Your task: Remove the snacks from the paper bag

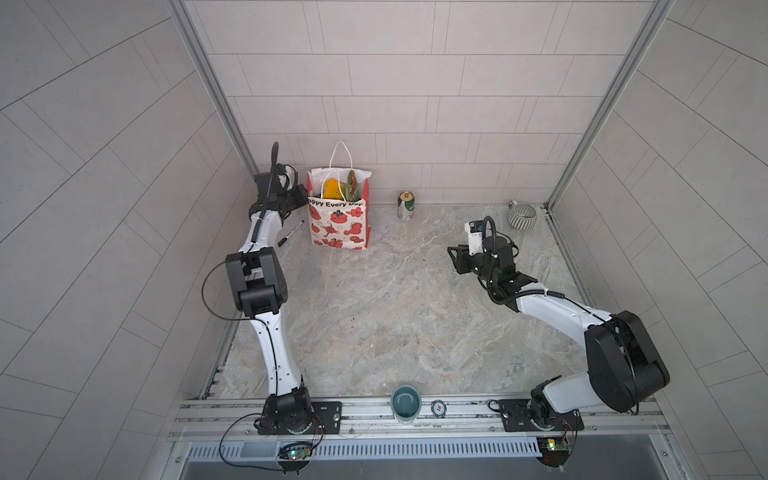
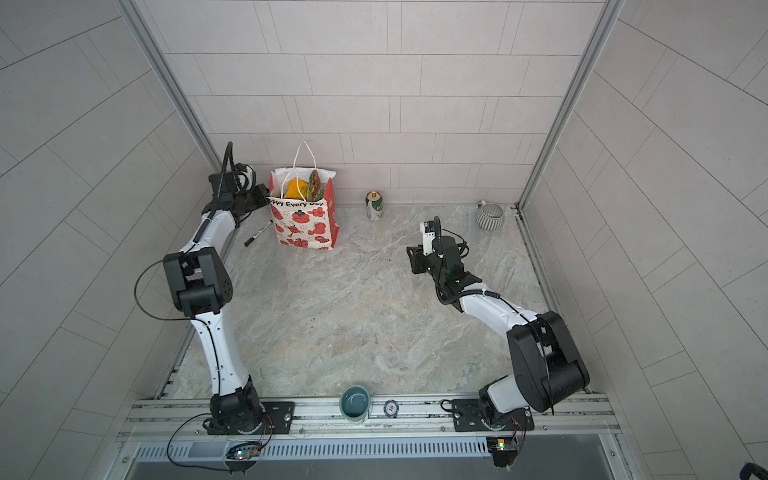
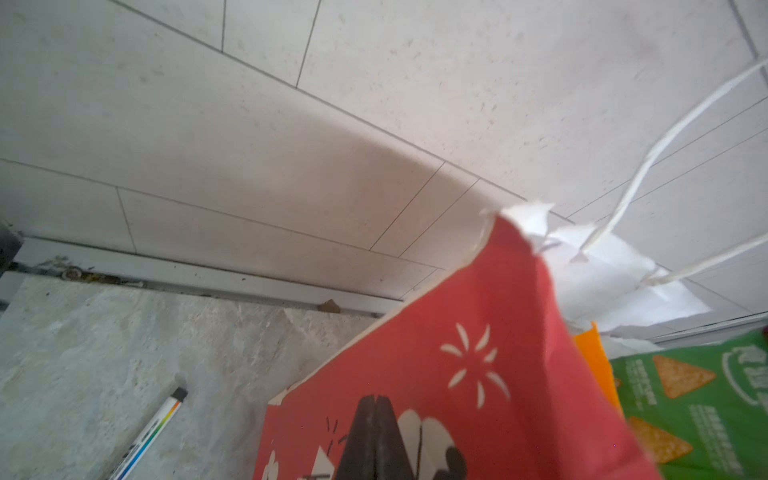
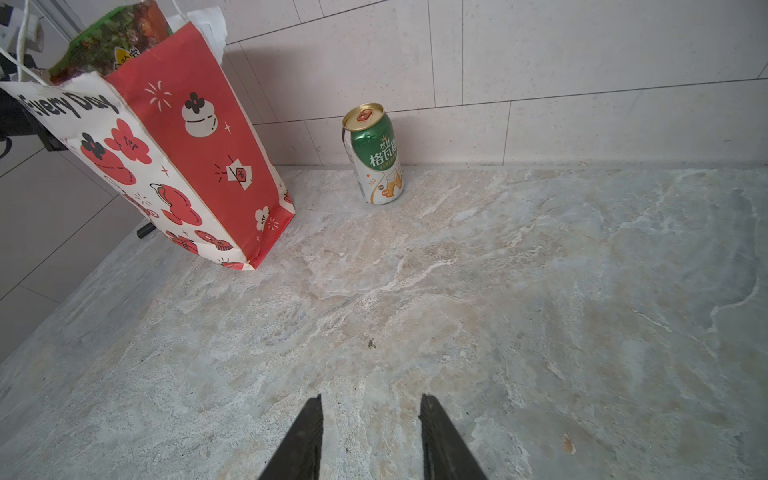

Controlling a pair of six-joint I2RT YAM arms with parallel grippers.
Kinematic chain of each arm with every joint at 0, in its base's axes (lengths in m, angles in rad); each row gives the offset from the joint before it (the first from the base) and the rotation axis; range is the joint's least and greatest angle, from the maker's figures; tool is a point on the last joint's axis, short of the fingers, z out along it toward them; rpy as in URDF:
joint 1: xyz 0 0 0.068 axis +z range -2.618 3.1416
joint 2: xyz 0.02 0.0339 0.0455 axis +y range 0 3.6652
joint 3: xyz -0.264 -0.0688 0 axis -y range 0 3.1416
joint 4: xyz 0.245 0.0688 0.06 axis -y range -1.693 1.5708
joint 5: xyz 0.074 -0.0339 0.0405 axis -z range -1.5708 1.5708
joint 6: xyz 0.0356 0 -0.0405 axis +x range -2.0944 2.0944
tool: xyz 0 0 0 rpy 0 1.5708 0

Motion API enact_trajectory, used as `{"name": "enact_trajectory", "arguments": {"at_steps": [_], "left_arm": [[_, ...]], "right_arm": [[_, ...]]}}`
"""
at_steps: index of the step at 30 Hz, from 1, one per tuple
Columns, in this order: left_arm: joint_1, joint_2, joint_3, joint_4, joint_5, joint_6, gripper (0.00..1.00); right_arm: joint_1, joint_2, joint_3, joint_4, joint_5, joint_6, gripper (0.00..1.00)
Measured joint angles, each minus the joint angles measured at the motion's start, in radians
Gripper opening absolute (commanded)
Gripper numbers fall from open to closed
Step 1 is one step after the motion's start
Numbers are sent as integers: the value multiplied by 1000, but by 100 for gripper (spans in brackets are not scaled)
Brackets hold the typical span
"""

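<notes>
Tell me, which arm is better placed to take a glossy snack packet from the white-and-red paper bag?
Probably the left. The right gripper is open and faces the green can; the left gripper is shut beside the bag's red side.

Pale grey tiled walls (image 1: 415, 83) on three sides, with metal posts (image 1: 212, 83) in the corners. Marbled grey-beige tabletop (image 1: 395, 311) below. Soft, even light, only faint shadows.
</notes>
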Motion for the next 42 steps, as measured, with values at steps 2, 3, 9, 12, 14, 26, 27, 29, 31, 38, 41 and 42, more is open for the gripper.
{"name": "enact_trajectory", "arguments": {"at_steps": [2,3,9,12,14,26,27,29,31,38,41,42], "left_arm": [[10,74,127,-33,31,2,0],[16,114,190,-53,47,6,0],[30,247,336,-156,106,38,0],[30,294,365,-187,121,52,0],[30,324,394,-212,129,60,0],[9,384,480,-251,137,88,0],[6,388,486,-249,142,90,0],[1,397,498,-245,150,92,0],[-3,404,500,-240,159,99,0],[-5,426,500,-220,207,112,0],[-8,426,497,-220,226,135,0],[-10,425,492,-221,232,147,0]], "right_arm": [[0,-2,-6,16,-10,2,41],[0,-7,-13,22,-16,5,42],[1,-78,-77,37,-22,8,43],[2,-108,-100,50,-21,8,44],[2,-113,-105,62,-23,8,44],[5,-63,-106,141,-76,37,45],[6,-55,-106,144,-81,39,45],[8,-45,-106,151,-86,44,45],[8,-38,-106,157,-89,46,45],[8,-29,-87,170,-98,50,46],[8,-28,-82,185,-101,53,47],[8,-27,-81,188,-101,54,47]]}}
